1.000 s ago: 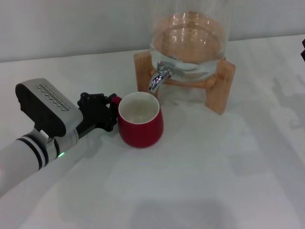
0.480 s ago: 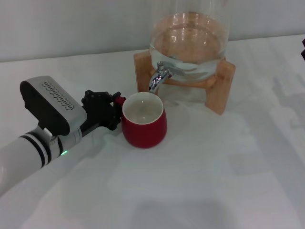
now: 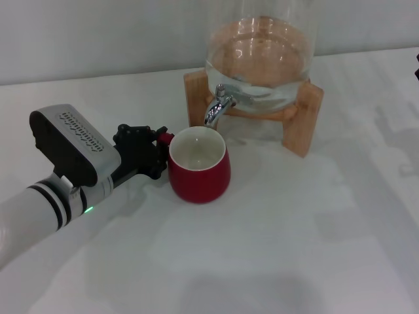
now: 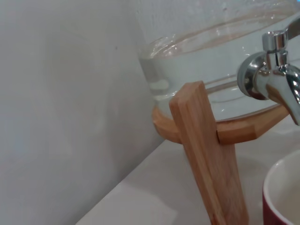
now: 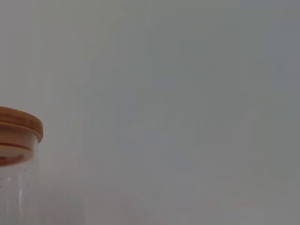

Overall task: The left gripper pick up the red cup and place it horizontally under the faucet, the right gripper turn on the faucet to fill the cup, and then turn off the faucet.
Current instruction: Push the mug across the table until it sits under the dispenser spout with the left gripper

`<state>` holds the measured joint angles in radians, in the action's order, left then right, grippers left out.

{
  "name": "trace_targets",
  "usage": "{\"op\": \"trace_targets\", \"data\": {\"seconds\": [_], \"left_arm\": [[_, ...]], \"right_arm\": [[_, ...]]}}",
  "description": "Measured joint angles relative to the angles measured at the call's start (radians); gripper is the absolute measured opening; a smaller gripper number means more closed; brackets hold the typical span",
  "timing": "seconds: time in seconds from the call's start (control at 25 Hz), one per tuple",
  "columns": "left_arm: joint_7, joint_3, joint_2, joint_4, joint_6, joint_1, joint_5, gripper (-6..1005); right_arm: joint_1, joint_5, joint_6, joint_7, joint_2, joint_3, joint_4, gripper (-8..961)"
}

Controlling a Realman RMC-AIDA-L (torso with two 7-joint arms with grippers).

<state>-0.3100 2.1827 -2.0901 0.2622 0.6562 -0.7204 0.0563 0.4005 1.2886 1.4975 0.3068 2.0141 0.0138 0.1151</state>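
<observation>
The red cup stands upright on the white table, its white inside showing, just in front of and below the chrome faucet. My left gripper is shut on the cup's small red handle at the cup's left side. The faucet's spout points down over the cup's far rim. In the left wrist view the faucet shows close, with the cup's rim below it. The right gripper is out of view but for a dark sliver at the head view's right edge.
The clear glass dispenser holds water and rests on a wooden stand at the back of the table. In the right wrist view only the dispenser's wooden lid, part of its glass and a grey wall show.
My left gripper has moved the cup a little right and towards the faucet; between half a second ago and now it has barely moved.
</observation>
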Motion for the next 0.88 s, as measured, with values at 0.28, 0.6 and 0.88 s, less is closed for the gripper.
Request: {"op": "trace_targets", "data": {"seconds": [0.28,0.6,0.88], "left_arm": [[0.004,-0.001,-0.001,0.001,-0.001,0.006,-0.005,147],[0.004,-0.001,-0.001,0.001,-0.001,0.010,-0.005,213],[0.002,0.000,-0.001,0.002,-0.001,0.012,-0.005,233]], "right_arm": [[0.000,0.000,0.004,0.000,0.000,0.000,0.000,725],[-0.001,0.000,0.006,0.000,0.000,0.000,0.000,725],[-0.004,0.000,0.013,0.000,0.000,0.000,0.000,725]]}}
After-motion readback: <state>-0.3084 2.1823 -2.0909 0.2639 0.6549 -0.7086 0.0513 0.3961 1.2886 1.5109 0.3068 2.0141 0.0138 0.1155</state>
